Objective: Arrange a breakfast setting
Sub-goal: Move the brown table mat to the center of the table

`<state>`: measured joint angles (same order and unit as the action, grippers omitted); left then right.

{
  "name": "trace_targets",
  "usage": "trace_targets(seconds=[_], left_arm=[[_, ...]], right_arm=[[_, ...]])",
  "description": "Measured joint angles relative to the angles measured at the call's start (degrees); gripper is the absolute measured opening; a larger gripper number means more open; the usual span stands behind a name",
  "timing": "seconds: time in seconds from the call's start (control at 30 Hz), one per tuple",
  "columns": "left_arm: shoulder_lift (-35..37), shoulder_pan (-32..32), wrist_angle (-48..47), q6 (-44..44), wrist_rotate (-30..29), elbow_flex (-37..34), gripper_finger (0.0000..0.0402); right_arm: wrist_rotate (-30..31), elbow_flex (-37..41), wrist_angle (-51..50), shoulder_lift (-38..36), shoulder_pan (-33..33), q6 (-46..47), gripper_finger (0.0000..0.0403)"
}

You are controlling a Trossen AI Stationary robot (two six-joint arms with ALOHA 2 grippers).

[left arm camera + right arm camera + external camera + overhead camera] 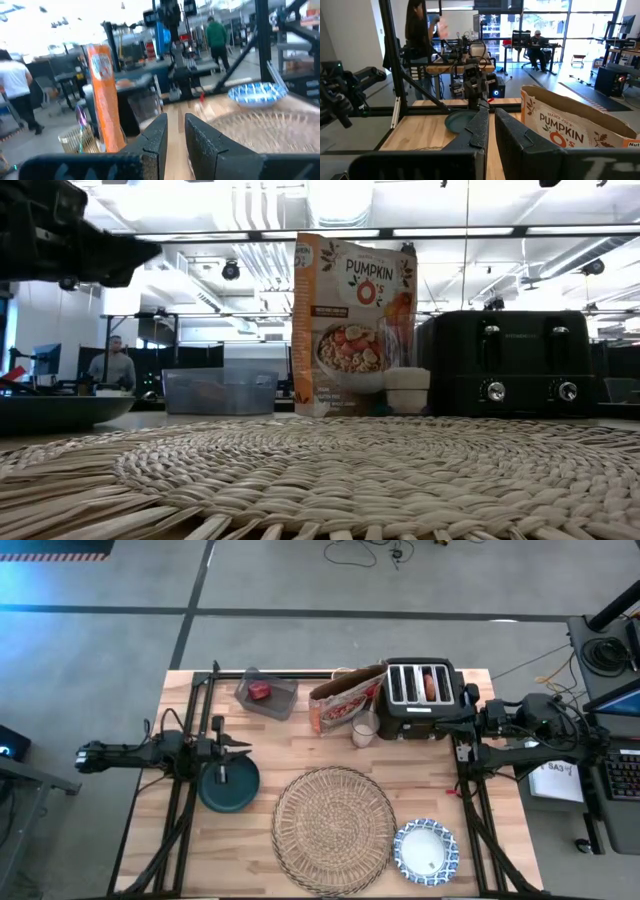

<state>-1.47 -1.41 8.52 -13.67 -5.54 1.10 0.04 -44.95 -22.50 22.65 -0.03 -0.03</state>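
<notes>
Straw placemat [330,480] cropped by low view's bottom edge; plate [55,412] cut off at left

The back of the bench [300,745] is crowded. A clear tub [267,695], a cereal box [345,700], a small glass [364,730] and a black toaster [428,698] stand in a row there, close together. The big straw mat [334,829] lies flat in the middle with nothing on it, so there is room above it. A dark plate [229,783] sits to its left under the left arm, and a blue bowl [426,850] sits just right of the mat. Bare wood shows between the mat and the back row.
</notes>
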Motion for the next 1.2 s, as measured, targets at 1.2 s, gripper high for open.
trace_targets(seconds=[1.2], left_arm=[[0.02,0.00,15.16,0.75,-7.56,0.00,0.0050]], right_arm=[[0.02,-0.02,-0.01,0.00,0.02,0.01,0.0022]])
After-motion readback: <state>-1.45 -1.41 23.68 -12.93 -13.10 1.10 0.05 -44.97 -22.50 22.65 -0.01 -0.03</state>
